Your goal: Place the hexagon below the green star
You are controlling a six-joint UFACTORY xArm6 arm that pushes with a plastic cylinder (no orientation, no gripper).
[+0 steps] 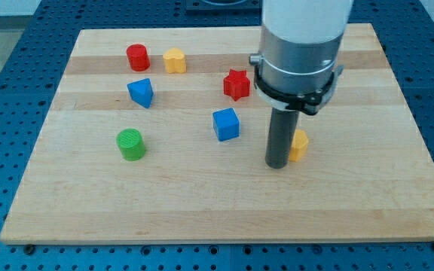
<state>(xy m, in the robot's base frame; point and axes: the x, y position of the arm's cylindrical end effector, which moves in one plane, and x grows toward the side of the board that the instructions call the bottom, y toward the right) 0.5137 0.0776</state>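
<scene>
tip (278,165) touching yellow hexagon (299,145)

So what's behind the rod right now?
A yellow block sits against my tip on the view's right, partly hidden by the rod, so its shape is unclear. No green star shows.

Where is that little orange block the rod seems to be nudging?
The orange block sits right of the board's centre, touching the right side of my tip. Its nearest neighbour is the blue cube, off to its left.
</scene>
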